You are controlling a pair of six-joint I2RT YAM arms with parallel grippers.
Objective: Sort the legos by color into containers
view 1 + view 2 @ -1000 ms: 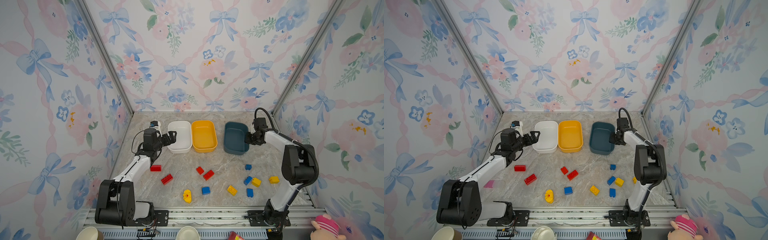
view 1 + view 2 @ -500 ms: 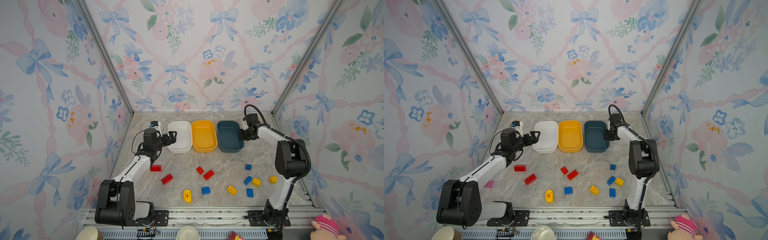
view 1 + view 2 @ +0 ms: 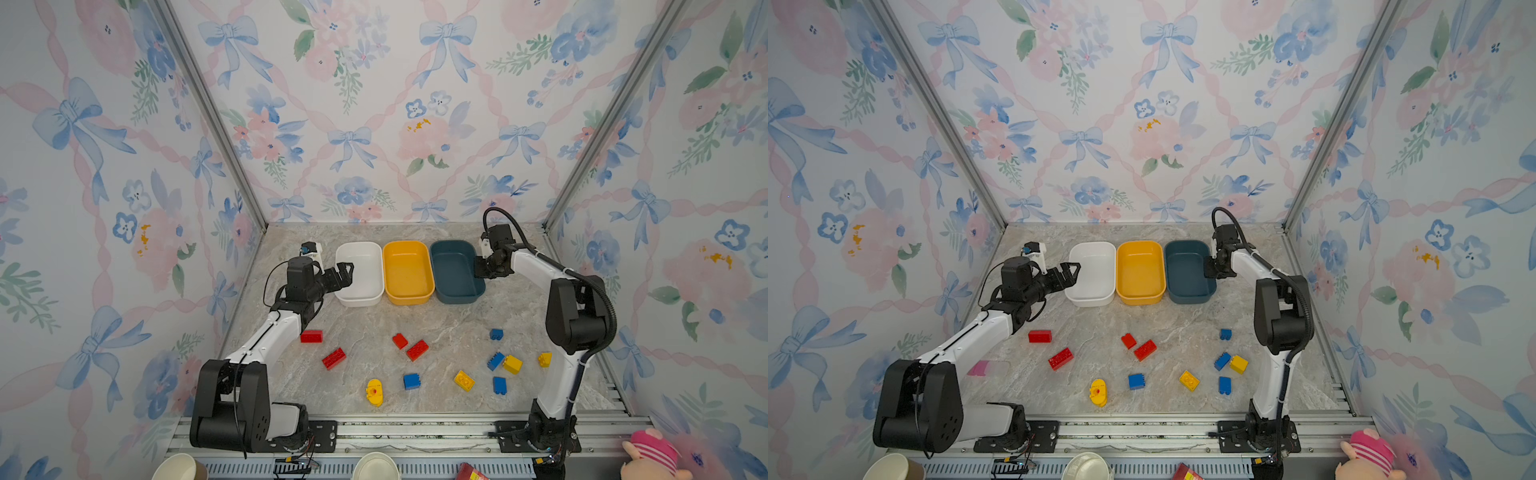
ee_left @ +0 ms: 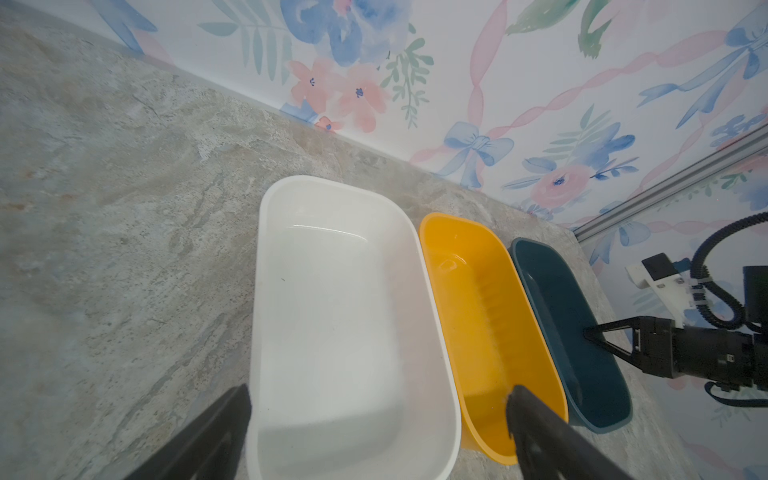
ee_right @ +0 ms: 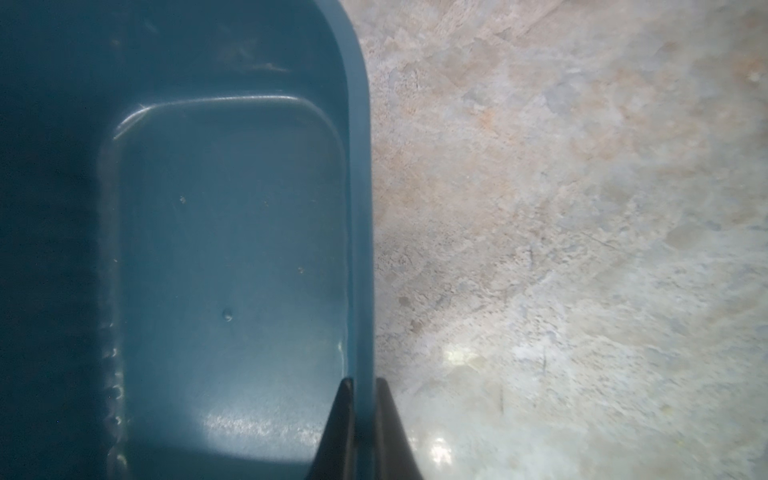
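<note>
right fingers are clamping the wall of the teal tub, one inside, one outside; i am holding my left fingers spread wide by the end of the white tub

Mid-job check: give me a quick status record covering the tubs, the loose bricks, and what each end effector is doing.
tubs: white tub, yellow tub, teal tub side by side at the back, all empty
loose on table: four red bricks, four blue bricks, four yellow bricks
left end effector: open, at the white tub's edge, holding nothing
right end effector: shut on the teal tub's side wall
sorted so far: none
</note>
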